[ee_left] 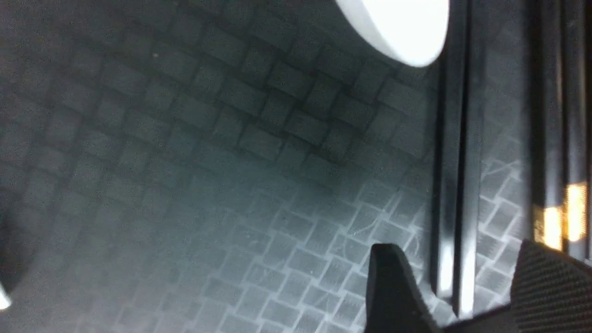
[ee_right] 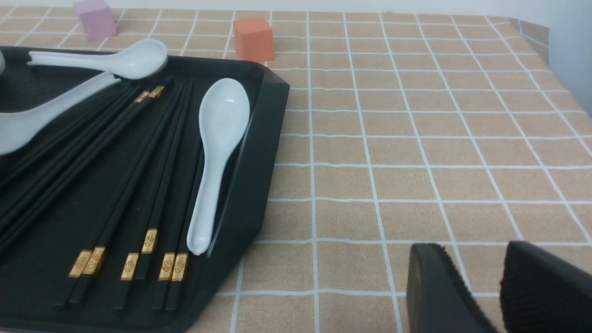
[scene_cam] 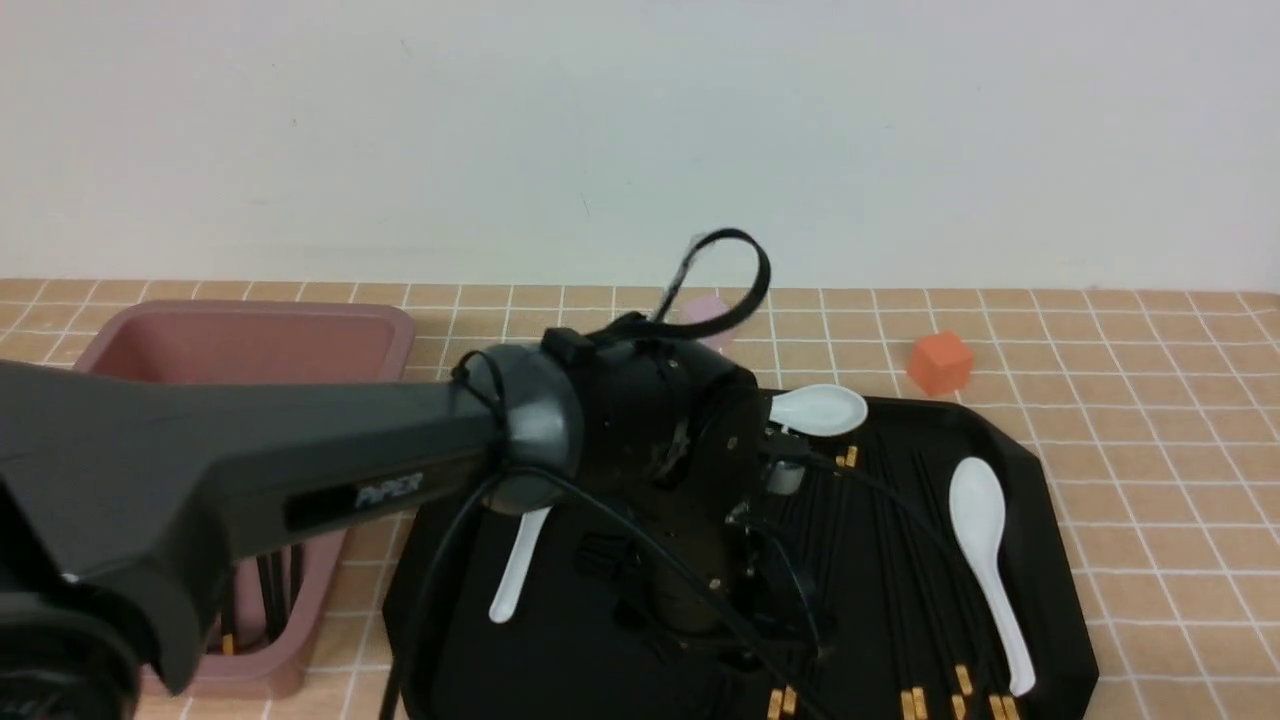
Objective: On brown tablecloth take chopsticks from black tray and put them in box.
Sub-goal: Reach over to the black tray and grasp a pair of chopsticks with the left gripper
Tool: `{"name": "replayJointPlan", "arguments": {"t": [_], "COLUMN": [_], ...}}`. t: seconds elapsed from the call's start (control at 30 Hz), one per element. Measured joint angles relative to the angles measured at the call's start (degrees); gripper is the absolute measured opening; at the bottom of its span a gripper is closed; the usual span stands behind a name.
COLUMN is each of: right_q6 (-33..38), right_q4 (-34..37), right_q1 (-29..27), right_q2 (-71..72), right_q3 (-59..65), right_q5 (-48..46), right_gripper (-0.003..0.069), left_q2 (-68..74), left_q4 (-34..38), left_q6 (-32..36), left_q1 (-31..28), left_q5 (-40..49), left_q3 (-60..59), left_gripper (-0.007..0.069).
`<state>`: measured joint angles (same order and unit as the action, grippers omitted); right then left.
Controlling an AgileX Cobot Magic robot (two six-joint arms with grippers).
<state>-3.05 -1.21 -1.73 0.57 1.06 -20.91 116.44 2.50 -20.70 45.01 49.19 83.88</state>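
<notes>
The black tray (scene_cam: 1040,470) lies on the brown tablecloth (scene_cam: 1150,400). Several black chopsticks (scene_cam: 890,520) with gold bands lie in it, seen best in the right wrist view (ee_right: 138,185). My left arm's wrist (scene_cam: 650,420) reaches down over the tray's middle and hides its own fingers. In the left wrist view my left gripper (ee_left: 455,252) is open and low over the tray floor (ee_left: 231,185), its jaws either side of a pair of chopsticks (ee_left: 455,185) without touching them. The pink box (scene_cam: 390,325) stands at the left, with chopsticks (scene_cam: 270,590) inside. My right gripper (ee_right: 465,252) is slightly open and empty over the cloth beside the tray (ee_right: 259,152).
Four white spoons (scene_cam: 820,408) (scene_cam: 985,540) (scene_cam: 518,570) lie in the tray among the chopsticks. An orange cube (scene_cam: 940,362) and a pink cube (scene_cam: 705,310) sit on the cloth behind the tray. The cloth's edge (ee_right: 532,32) shows far right in the right wrist view.
</notes>
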Motion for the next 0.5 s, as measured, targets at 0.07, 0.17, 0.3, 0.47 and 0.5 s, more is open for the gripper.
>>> {"name": "replayJointPlan", "arguments": {"t": [0.07, 0.17, 0.3, 0.47, 0.5], "right_q6": [0.00, 0.00, 0.00, 0.00, 0.00], "right_q4": [0.00, 0.00, 0.00, 0.00, 0.00], "right_q1": [0.00, 0.00, 0.00, 0.00, 0.00], "right_q2": [0.00, 0.00, 0.00, 0.00, 0.00], "right_q3": [0.00, 0.00, 0.00, 0.00, 0.00], "right_q5": [0.00, 0.00, 0.00, 0.00, 0.00], "right_gripper": [0.0240, 0.0240, 0.0240, 0.0240, 0.0240], "left_q2": [0.40, 0.98, 1.17, 2.09, 2.33], "left_q4": [0.00, 0.05, 0.17, 1.49, 1.67], "left_q6": [0.08, 0.13, 0.13, 0.13, 0.13], "left_q1": [0.00, 0.00, 0.00, 0.00, 0.00], "left_q5": [-0.13, -0.64, -2.14, -3.46, -3.61], "left_q3": [0.00, 0.02, 0.02, 0.12, 0.12], "left_gripper": [0.0363, 0.0363, 0.0363, 0.0363, 0.0363]}}
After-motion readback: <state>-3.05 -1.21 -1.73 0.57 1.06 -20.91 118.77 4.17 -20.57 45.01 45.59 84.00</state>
